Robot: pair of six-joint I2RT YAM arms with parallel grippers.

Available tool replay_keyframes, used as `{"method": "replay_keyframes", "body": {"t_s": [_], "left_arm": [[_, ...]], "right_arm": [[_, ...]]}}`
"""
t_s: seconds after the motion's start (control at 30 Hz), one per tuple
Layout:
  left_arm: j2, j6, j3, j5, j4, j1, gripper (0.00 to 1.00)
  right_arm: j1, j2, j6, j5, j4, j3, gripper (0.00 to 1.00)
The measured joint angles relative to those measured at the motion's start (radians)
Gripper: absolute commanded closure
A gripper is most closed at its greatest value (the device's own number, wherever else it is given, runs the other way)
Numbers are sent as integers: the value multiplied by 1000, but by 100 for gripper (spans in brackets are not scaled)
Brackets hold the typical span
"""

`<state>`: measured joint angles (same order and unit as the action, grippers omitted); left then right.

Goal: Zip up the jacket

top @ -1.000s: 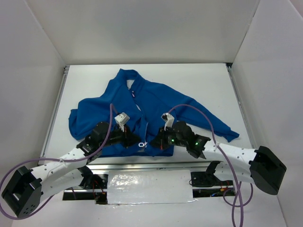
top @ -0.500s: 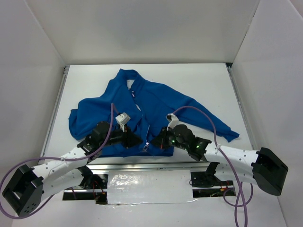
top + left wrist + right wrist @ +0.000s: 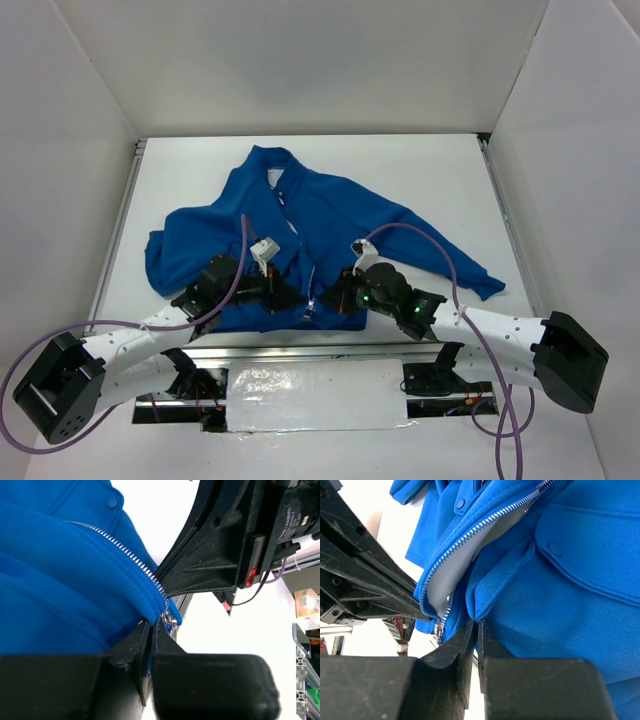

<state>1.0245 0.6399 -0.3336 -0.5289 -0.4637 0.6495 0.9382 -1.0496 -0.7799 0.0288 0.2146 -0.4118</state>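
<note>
While the jacket [image 3: 330, 215] is lying flat on the table [image 3: 430, 165] with its collar pointing away from the arms, both grippers are meeting at the bottom end of its zipper [image 3: 125, 555]. The left gripper [image 3: 151, 626] is sitting on the hem just left of the zipper, its jaws drawn narrow with a sliver of blue cloth showing between them, so it is pinching the jacket's edge; the small metal slider [image 3: 169, 619] is hanging just beside its fingertips, at the very foot of the zipper's teeth. The right gripper [image 3: 475, 625] is crowding in from the other side of the zipper, its jaws likewise almost closed and its tips lying against a fold of the hem; whether any cloth is caught between them cannot be told. Above the slider the zipper is gaping, with pale lining showing beside the teeth; one sleeve is stretching out well to the right of the zipper.
</note>
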Motion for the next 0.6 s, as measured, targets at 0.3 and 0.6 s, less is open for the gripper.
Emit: {"method": "replay_keyframes", "body": {"t_s": [0.3,0.6], "left_arm": [[0,1,0,-2,-15,0,100],[0,-3,0,-29,-11,-1,100]], "right_arm": [[0,76,31,-2,-29,2,46],[2,328,90,-32,-128,3,36]]}}
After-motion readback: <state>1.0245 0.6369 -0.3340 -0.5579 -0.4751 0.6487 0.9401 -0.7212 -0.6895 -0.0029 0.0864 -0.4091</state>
